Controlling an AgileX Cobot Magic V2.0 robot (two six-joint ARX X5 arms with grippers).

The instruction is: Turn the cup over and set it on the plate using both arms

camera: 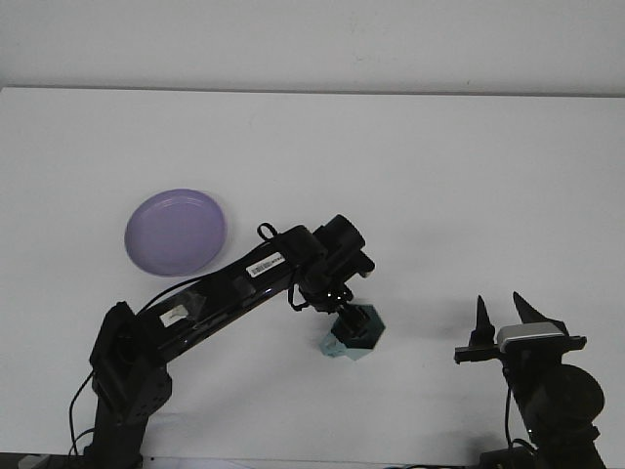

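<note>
A white desk [410, 176] fills the view. The teal cup [355, 334] stands upright just below the middle, the left tool [344, 315] over it, grip state unclear. The purple plate [176, 232] sits left, well apart. The right tool [505, 318] stands spread, empty, near the front right corner.

Left arm outstretched, tool [349, 319] low; right tool [506, 315] upright, parted.

Two black robot arms, the left arm [210, 303] long with white stickers and thin black cables looping near its end, the right gripper [505, 315] with two pointy black fingers, a small grey block behind them, a round black joint below
</note>
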